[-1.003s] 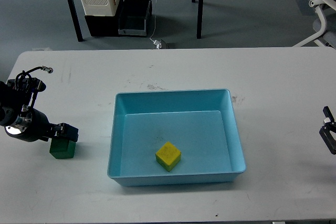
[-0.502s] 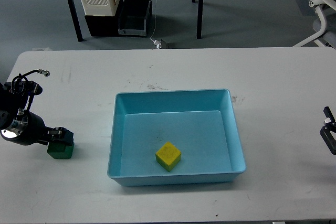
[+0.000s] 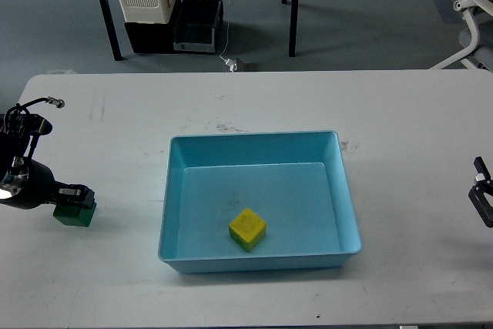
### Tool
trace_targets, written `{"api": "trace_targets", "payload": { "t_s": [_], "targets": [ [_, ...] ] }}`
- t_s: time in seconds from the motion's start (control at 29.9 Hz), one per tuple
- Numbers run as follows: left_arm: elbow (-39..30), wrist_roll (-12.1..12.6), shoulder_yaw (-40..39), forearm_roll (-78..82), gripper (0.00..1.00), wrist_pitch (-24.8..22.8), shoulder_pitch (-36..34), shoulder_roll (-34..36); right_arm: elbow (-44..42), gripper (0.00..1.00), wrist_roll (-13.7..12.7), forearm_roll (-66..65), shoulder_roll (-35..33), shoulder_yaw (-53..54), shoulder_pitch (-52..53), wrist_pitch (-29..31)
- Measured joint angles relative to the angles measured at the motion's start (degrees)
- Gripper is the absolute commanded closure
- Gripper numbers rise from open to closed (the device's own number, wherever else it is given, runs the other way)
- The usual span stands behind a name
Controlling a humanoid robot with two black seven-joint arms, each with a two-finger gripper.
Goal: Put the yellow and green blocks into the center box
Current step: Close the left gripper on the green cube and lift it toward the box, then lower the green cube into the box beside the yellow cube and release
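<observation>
Now the left gripper [image 3: 75,194] sits clamped on the green block [image 3: 74,213] beneath it.

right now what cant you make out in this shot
- Left gripper, head view: seen dark and small over the green block; open or clamped cannot be told.
- Right gripper, head view: cut off by the right edge.
- Yellow block underside: hidden, resting in the blue box.
</observation>
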Motion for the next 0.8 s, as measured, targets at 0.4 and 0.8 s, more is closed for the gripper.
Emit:
{"api": "trace_targets", "payload": {
  "t_s": [0.4, 0.8],
  "targets": [
    [0.46, -1.91, -0.58, -8.79, 0.96, 0.00, -19.84, -11.44, 0.00, 0.00, 0.00, -0.09, 0.00, 0.13, 0.02, -0.09],
    [3.96, -4.60, 4.45, -14.55, 0.96, 0.00, -28.41, -37.07, -0.16, 0.00, 0.00, -0.09, 0.00, 0.15, -0.49, -0.10]
  ]
}}
